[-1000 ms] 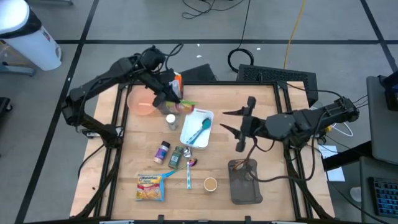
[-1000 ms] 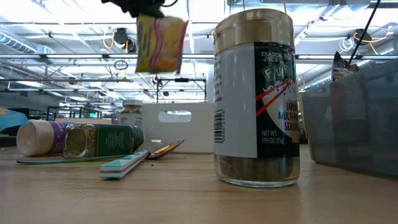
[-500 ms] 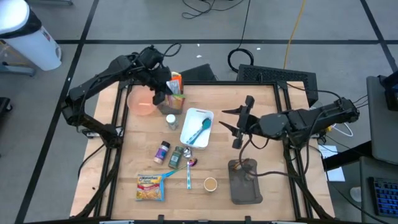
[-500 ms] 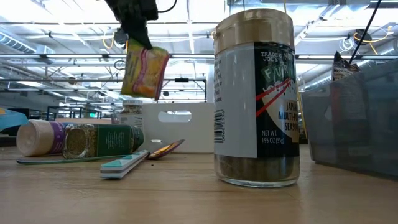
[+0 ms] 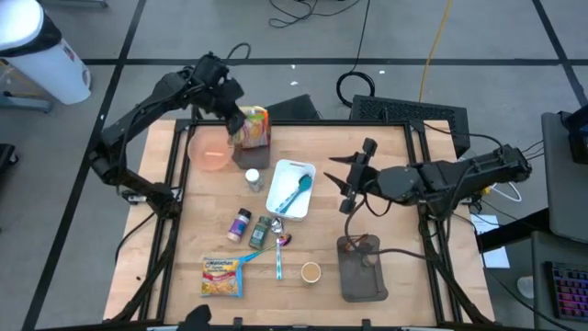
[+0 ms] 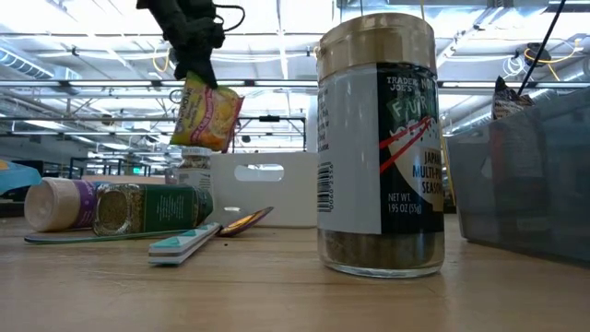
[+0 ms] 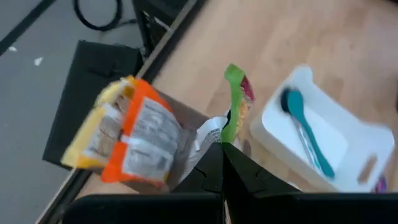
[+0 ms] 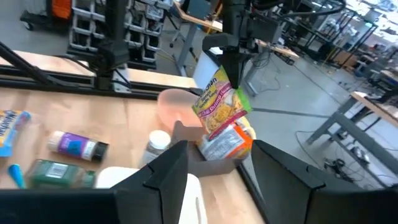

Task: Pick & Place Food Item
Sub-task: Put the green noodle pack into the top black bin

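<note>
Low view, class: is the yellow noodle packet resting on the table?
No: the yellow noodle packet hangs in the air, pinched by the left gripper above the table.

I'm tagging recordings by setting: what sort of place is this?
Probably a robotics lab in an open industrial workshop. A wooden table sits on a bare concrete floor with loose cables, and the right wrist view shows workbenches and equipment racks behind.
</note>
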Available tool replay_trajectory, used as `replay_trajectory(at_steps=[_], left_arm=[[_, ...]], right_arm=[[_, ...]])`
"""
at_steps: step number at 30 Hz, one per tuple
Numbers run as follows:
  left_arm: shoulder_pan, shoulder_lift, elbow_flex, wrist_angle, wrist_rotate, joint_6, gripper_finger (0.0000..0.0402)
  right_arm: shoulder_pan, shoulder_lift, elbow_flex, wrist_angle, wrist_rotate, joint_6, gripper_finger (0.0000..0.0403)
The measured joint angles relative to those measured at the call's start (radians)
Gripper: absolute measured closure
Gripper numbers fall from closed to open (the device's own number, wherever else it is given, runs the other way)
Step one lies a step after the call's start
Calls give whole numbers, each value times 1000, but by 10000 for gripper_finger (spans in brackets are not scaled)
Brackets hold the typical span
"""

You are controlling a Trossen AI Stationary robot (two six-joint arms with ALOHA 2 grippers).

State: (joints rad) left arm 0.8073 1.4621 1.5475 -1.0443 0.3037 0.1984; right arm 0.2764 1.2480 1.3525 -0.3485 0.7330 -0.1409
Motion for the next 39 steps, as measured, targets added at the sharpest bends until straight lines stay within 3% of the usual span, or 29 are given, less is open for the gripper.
replay_trajectory(at_steps=[11,14,23,30,39], left_arm=[[-20,47,-3,105,-45,-80,401],[-24,73,-5,105,-52,-88,401],[-13,78,-130,125,-72,-89,401],[-24,78,-251,299,-8,-125,401],[-23,76,-248,363,16,-117,401]], right_arm=[[-109,-11,-1,-1,-6,-72,234],[-135,-23,-1,0,-67,-92,234],[-184,-57,-1,0,-109,-103,234],[-199,-58,-1,-1,-110,-108,234],[-218,-58,-1,-1,-111,-106,234]])
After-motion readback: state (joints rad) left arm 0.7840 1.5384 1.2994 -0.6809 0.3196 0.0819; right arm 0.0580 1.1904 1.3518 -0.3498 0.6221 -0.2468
